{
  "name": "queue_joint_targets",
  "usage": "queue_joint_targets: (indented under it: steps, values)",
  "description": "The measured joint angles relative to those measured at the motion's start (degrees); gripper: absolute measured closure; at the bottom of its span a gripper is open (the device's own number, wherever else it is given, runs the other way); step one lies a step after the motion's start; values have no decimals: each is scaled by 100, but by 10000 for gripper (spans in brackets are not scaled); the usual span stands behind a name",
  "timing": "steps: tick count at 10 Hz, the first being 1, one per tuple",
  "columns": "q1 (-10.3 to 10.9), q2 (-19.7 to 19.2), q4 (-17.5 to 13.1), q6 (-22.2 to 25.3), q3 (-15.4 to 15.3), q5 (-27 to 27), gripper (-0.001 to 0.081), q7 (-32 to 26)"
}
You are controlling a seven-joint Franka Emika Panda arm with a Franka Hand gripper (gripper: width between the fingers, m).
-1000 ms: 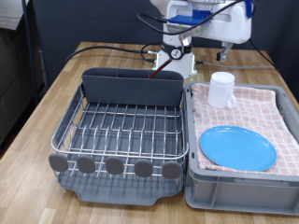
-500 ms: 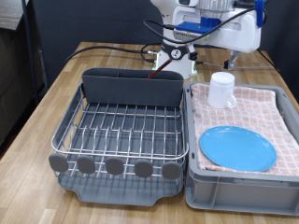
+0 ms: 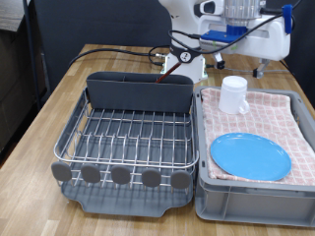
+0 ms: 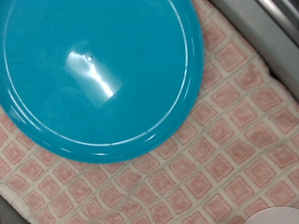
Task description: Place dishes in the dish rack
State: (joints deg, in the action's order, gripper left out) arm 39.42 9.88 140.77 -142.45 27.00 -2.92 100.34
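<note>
The bright-blue plate (image 3: 250, 155) lay flat on the pink checked cloth (image 3: 283, 116) that lined the grey tub (image 3: 256, 201), in the half of the tub nearer the exterior view's bottom. The white cup (image 3: 234, 94) stood on the same cloth behind it, towards the exterior view's top, near the plate but apart from it. No spoon could be made out in either view.

To the exterior view's left, just beside the tub, stood the dish rack (image 3: 128, 138), its silver wire grid bare, with the grey utensil trough (image 3: 138, 90) along its far side and the round grey tabs (image 3: 118, 175) along its near edge. By that showing, nothing had yet been racked.

The arm's white and blue body (image 3: 241, 25) hung above the tub's far end, over the cup. The gripper's fingers appeared in the exterior view, the claw standing wide open and holding nothing. The wrist view looked straight down on the plate (image 4: 93, 70) and the cloth (image 4: 215, 149).

This read as the opening step: an approach towards picking up a first dish. A flat plate on soft cloth would likely call for a grip at its rim.
</note>
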Motion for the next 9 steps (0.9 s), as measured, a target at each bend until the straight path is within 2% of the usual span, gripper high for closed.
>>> queue_joint_targets:
  steps: [4, 6, 7, 8, 9]
  values:
    - [214, -496, 371, -1428, 10, 1095, 4, -565]
    - [349, -865, 370, -2018, 10, 2003, 4, -1386]
    - [342, -860, 362, -1945, 10, 1941, 4, -1305]
    - [356, -863, 363, -1958, 2, 2380, 4, -1671]
    - [364, -878, 377, -2026, -8, 3066, 4, -2376]
